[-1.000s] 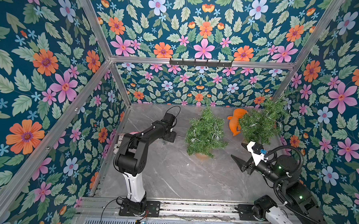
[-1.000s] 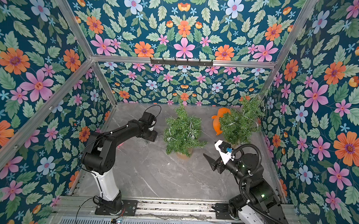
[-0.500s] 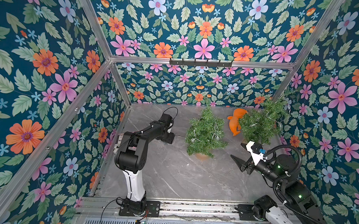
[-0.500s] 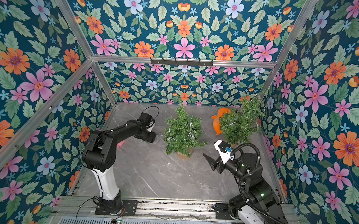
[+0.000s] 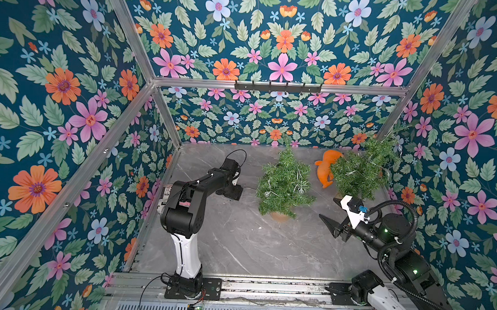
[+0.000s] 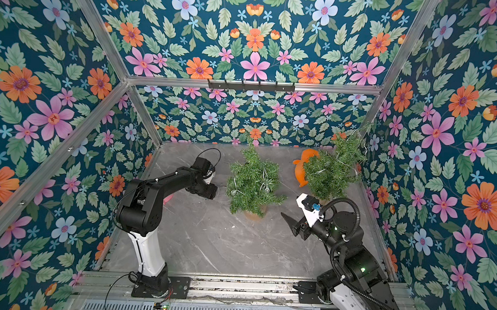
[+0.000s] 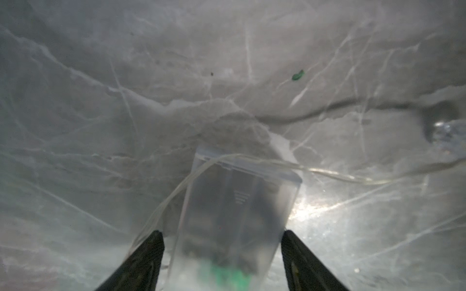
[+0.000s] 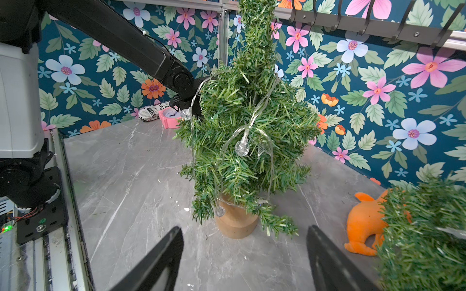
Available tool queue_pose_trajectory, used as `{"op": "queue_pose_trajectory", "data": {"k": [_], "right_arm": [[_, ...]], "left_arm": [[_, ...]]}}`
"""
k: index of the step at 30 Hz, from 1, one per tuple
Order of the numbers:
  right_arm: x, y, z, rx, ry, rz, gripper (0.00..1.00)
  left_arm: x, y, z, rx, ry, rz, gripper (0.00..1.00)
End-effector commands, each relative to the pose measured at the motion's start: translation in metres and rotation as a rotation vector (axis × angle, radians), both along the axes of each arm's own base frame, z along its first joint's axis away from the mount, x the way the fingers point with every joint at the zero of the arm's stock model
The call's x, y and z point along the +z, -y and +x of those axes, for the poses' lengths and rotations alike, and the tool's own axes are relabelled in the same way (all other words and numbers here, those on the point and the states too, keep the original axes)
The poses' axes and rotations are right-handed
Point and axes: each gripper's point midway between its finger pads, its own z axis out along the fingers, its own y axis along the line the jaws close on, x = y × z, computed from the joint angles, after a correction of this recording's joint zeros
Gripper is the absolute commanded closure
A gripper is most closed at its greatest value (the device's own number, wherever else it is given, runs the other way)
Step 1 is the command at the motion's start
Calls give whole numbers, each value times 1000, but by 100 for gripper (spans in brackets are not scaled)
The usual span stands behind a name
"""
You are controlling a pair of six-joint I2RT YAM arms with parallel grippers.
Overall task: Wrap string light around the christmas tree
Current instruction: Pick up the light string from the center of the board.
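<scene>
**Showing a late stage of the wrap, judging from the layout.** Viewing the christmas tree [image 5: 283,186] upright near the middle of the grey, marble-veined table [image 5: 237,247]. Finding the string light [image 8: 242,148] already looping down the needles from the upper trunk to the wooden base [image 8: 235,224]. Counting several loops on the side facing the right wrist view; not seeing the far side, so not judging coverage there.

Locating the battery box [image 7: 239,201] flat on the table at 9 o'clock of the tree. Following thin wire off it across the marble in the left wrist view, but failing to trace its join to the tree in the top views.

Straddling that box with the left gripper [image 7: 222,232]: jaws standing apart, with a sliver of table showing between one finger and the box wall, so reading no clamp on it. Hovering the right gripper [image 8: 243,227] at 4 o'clock of the tree, jaws spread wide and holding nothing. Leaving, as a judgement, little beyond tidying slack and drawing both arms clear.

**Noting materials.**
- Stiff, flat plastic needles in dense tiers, forming a cone.
- Thin, clear, pliant wire.
- Faceted clear bulbs, some round and some pointed.
- A rigid, transparent, rectangular box with dark contents.
- A smooth, cylindrical base of pale wood.

Disregarding the second tree [image 5: 359,172] at 3 o'clock and the orange plush toy [image 5: 324,170] at 2 o'clock.
</scene>
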Motion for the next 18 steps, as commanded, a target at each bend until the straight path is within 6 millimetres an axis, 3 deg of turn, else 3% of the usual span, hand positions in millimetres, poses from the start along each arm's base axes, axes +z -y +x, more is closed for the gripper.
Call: {"op": "queue_pose_trajectory", "data": {"k": [1,9,12,18], "right_arm": [[3,-2,0,11,12,5,23],[3,-1,2,0,19,4,23],[6,-1,1,-1,25,10,23],[14,0,-1,-1,27,31,23]], "left_arm": [[-3,4,-1,-24,-15,-9,24],[-18,17,-15,-65,-86,8,44],[-7,34,-28,-103,-114,-17,55],[25,56,-70,-168,-118,-72,56]]}}
